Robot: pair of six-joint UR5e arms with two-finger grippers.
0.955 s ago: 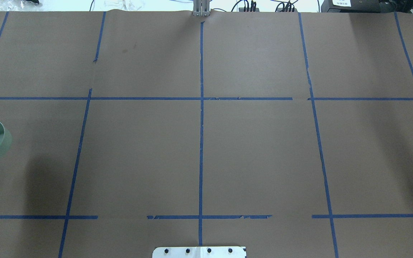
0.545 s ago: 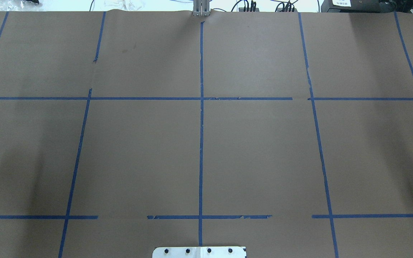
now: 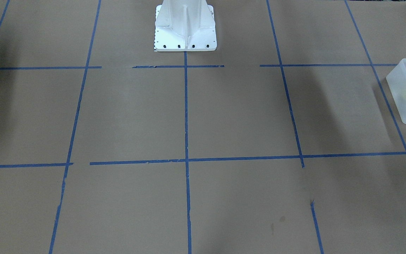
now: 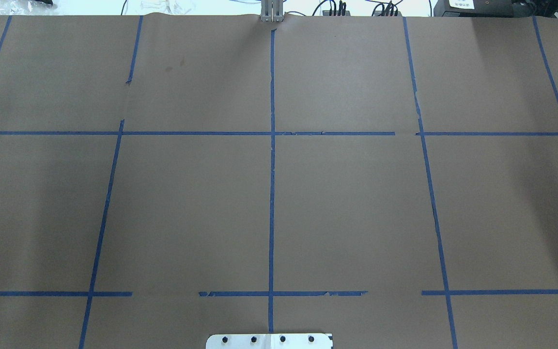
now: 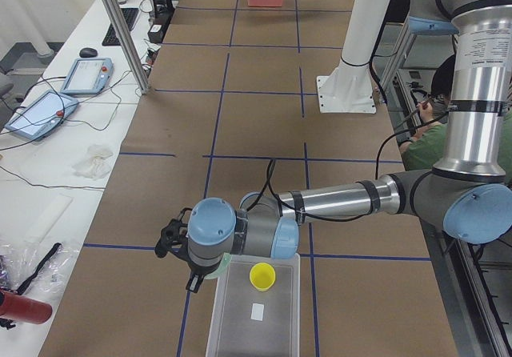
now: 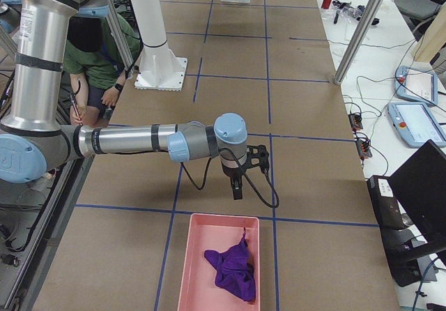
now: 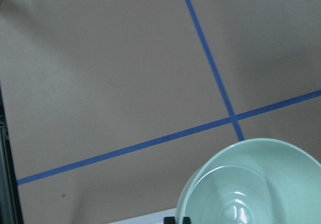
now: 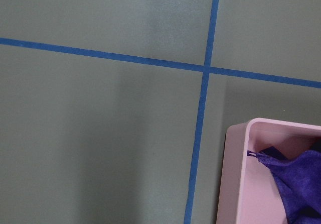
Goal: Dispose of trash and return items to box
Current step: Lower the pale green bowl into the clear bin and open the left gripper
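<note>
While the overhead view gives us nothing but the brown desk and its blue tape lines, all the action sits at the two ends. Over at the robot's left end, we see the left end effector hanging right at the corner of the box. The bowl is tucked under the wrist and overlaps the box's rim there. From the left wrist camera the bowl fills the lower right corner, mouth toward the lens. A dark fingertip sits at its rim on the bottom edge, so we read that end effector as clamped on the bowl's rim. Inside the box, the cup stands mouth up at the end nearest the bowl, with a white label just beyond it. Cup and bowl are near each other but apart.

Down at the far end, the right end effector points at the desk, just short of the pink tray where the purple cloth lies. Its fingers show only from the side, so we cannot tell whether they are apart or together.
</note>
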